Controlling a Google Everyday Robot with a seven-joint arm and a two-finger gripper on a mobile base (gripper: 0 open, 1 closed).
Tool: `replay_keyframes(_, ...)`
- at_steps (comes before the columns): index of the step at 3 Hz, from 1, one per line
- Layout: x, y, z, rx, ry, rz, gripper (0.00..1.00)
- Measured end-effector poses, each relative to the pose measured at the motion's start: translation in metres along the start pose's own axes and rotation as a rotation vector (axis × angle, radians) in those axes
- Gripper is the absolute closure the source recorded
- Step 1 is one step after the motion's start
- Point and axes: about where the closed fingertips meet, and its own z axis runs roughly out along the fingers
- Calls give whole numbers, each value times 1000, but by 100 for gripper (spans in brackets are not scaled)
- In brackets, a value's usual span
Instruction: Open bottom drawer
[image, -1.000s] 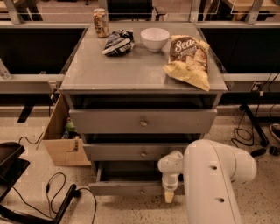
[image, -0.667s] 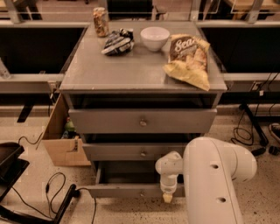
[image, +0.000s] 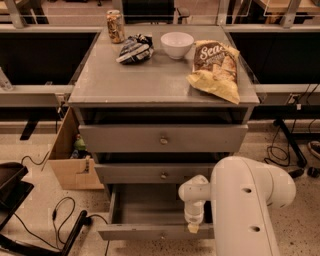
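The bottom drawer (image: 145, 233) of the grey metal cabinet stands pulled out toward me, its empty inside (image: 150, 205) showing. Its front panel runs along the lower edge of the view, and its knob is visible left of my gripper. My gripper (image: 192, 228) hangs from the white arm (image: 245, 205) and sits right at the top edge of that front panel, toward its right end. The middle drawer (image: 150, 174) and the top drawer (image: 163, 138) are above it, each with a small round knob.
On the cabinet top (image: 125, 80) stand a can (image: 115, 26), a dark bag (image: 135, 48), a white bowl (image: 176, 44) and a chip bag (image: 216, 70). A cardboard box (image: 70, 160) stands at the cabinet's left. Cables (image: 60, 220) lie on the floor.
The bottom drawer has slid further out toward me, and my gripper has moved back with its front panel. The other drawers have not moved.
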Motion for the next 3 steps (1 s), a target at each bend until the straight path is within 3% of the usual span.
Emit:
replay_keyframes(2, 6, 21, -6, -42, 1, 44, 100)
replay_keyframes(3, 32, 71, -5, -123, 8, 113, 100)
